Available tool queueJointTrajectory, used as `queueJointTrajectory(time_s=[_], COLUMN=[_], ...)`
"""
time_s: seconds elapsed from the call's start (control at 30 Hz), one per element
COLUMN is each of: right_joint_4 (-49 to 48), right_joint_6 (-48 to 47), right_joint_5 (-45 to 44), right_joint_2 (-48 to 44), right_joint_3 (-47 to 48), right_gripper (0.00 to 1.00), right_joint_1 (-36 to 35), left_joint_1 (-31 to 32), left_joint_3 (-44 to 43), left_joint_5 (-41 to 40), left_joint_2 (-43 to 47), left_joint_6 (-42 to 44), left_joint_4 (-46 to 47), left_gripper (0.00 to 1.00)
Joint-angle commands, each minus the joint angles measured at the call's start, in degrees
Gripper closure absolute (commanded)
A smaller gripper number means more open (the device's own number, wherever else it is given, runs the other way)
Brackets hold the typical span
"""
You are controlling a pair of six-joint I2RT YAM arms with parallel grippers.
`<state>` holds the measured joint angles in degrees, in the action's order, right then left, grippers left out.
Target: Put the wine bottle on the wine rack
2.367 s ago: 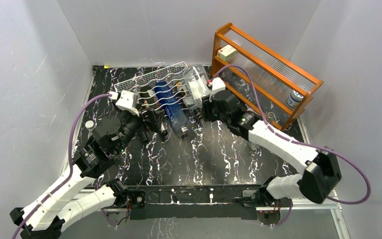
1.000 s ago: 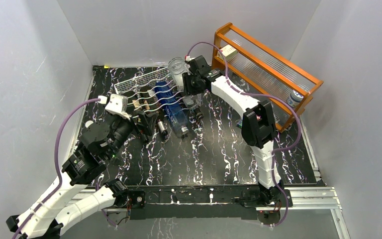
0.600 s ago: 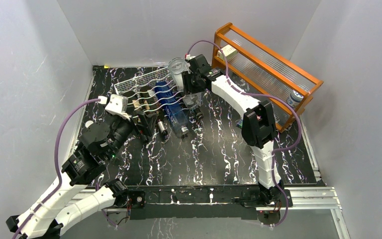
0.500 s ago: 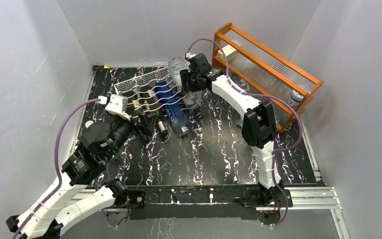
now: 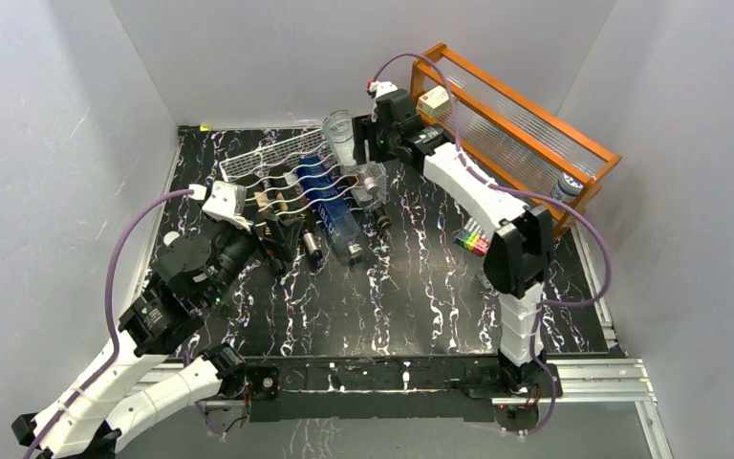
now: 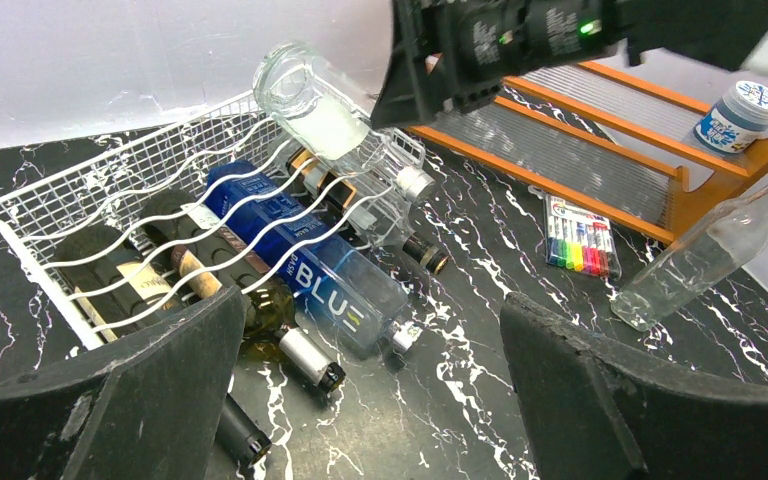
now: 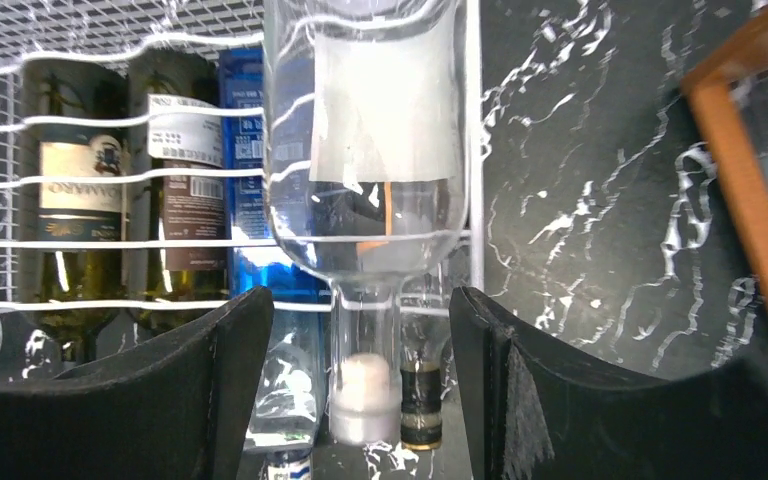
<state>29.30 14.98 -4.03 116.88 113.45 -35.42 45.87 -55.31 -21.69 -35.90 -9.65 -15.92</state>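
Black marbled tabletop (image 5: 411,287) spreads under both arms. Right jaws stand parted with nothing held, just right of the raised base of the clear wine bottle (image 7: 385,130). It lies tilted at the right end of the white wire wine rack (image 5: 248,164), neck toward the arms, beside a blue bottle (image 6: 300,270). Left jaws gape wide and empty, near the rack's front

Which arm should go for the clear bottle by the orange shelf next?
Right, probably. The bottle lies on the right side beside the shelf, beyond the markers, and the right gripper is open. The left gripper sits high before the rack, farther across.
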Motion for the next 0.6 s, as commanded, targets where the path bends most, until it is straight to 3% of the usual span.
queueJointTrajectory(time_s=[0.0, 0.3, 0.57], right_joint_4=[-6.0, -7.0, 4.8], right_joint_6=[-0.9, -2.4, -1.2], right_joint_5=[-3.7, -13.5, -31.8], right_joint_2=[-11.0, -32.8, -49.7], right_joint_3=[-3.2, -23.4, -33.0], right_gripper=[0.24, 0.24, 0.23], right_joint_1=[0.4, 0.4, 0.4], left_joint_1=[0.0, 0.0, 0.0], left_joint_3=[-0.7, 1.1, 2.7], left_joint_5=[-0.3, 0.3, 2.8], left_joint_2=[0.0, -0.8, -4.3], left_joint_6=[0.1, 0.6, 1.1], left_joint_4=[0.1, 2.2, 5.8], left_gripper=[0.02, 0.02, 0.02])
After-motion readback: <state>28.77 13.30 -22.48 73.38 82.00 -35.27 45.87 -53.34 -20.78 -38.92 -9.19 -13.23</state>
